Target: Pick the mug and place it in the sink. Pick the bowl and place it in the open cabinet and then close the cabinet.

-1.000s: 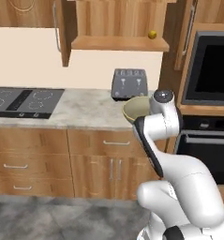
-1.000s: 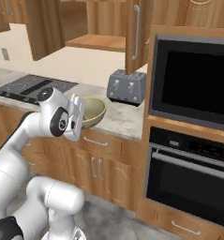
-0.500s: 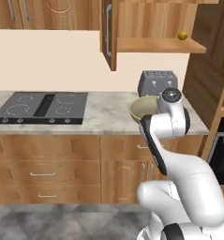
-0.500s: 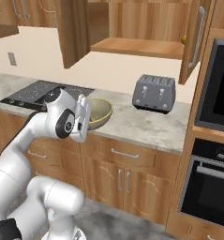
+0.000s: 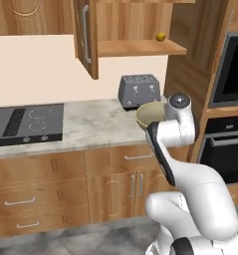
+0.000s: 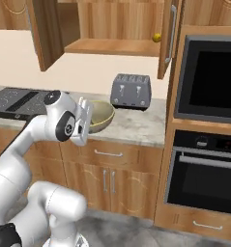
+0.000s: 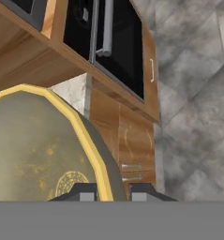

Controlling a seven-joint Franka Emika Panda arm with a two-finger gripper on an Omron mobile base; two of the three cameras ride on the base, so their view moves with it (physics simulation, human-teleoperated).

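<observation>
The olive-beige bowl (image 5: 149, 113) (image 6: 101, 116) hangs tilted just above the marble counter's front edge, in front of the toaster. My gripper (image 6: 89, 118) (image 7: 112, 190) is shut on its rim, with one fingertip on each side of the yellow edge in the hand view. There the bowl's (image 7: 33, 150) inside takes up the left half. Above the counter, the wooden wall cabinet (image 5: 140, 47) (image 6: 112, 46) stands open, with its door (image 5: 85, 35) swung out and a small yellow fruit on its shelf. The mug and the sink are out of view.
A small yellow fruit (image 5: 161, 36) (image 6: 157, 37) sits at the right end of the cabinet shelf. A grey toaster (image 5: 139, 90) (image 6: 131, 90) stands behind the bowl. The black cooktop (image 5: 21, 122) (image 6: 18, 100) lies to the left, and a built-in oven (image 6: 209, 82) is to the right.
The whole picture has shifted in both base views, so the base has moved along the counter. The bowl stays in the shut gripper at about the same height.
</observation>
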